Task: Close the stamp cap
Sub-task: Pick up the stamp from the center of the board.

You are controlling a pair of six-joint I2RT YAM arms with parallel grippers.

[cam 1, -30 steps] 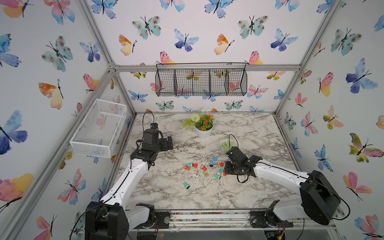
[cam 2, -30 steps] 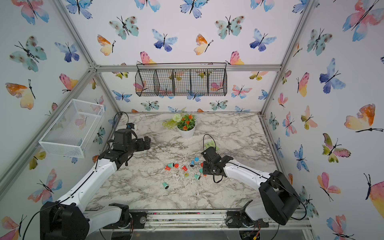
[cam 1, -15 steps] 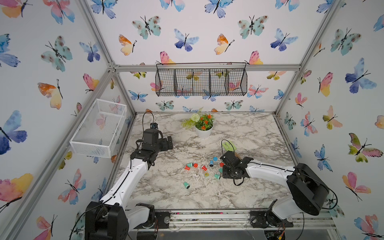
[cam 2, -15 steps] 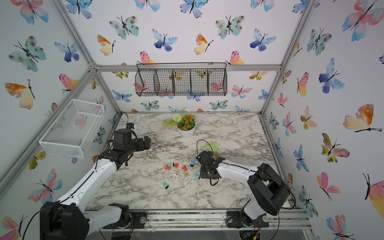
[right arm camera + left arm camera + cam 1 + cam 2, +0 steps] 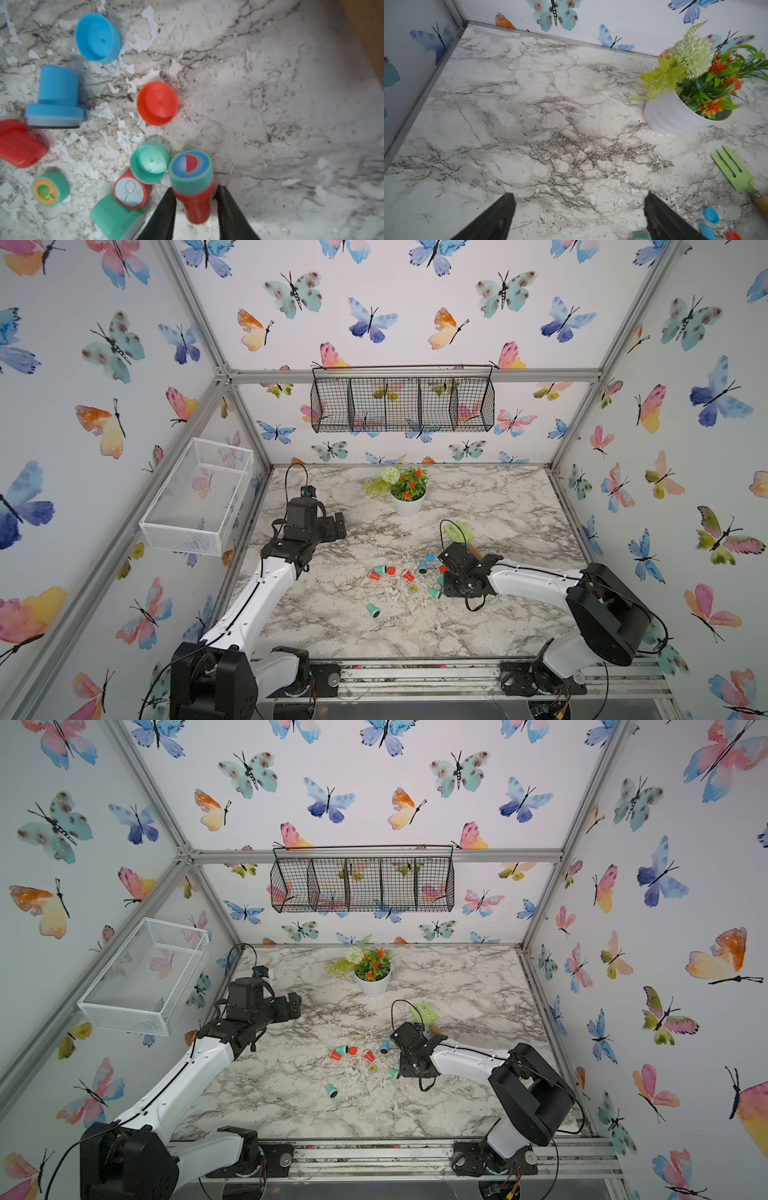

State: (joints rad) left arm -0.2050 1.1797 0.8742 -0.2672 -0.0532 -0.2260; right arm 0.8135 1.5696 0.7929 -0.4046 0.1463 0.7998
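Observation:
In the right wrist view, a red stamp (image 5: 197, 205) with a green, watermelon-marked cap (image 5: 190, 168) on its wide end sits between the fingers of my right gripper (image 5: 194, 187). The jaws stand close on both sides of the stamp, still slightly apart. Beside it lie a loose green cap (image 5: 149, 163), a red cap (image 5: 158, 104) and a blue cap (image 5: 97, 37). A blue stamp (image 5: 56, 97) lies uncapped on its side. In a top view the right gripper (image 5: 441, 587) is low over the cluster. My left gripper (image 5: 578, 193) is open over bare marble at the far left (image 5: 330, 526).
Around the cluster lie an uncapped green stamp, a loose tennis-marked red cap (image 5: 129, 193), an apple-marked green piece (image 5: 47, 191) and a red stamp (image 5: 18, 143). A flower pot (image 5: 408, 502) and a green garden fork (image 5: 459, 533) stand behind. A white basket (image 5: 199, 497) hangs at the left and a black one (image 5: 403, 400) on the back wall.
My right gripper has lowered into the stamp cluster and its jaws have narrowed around the red stamp. The left arm has not moved.

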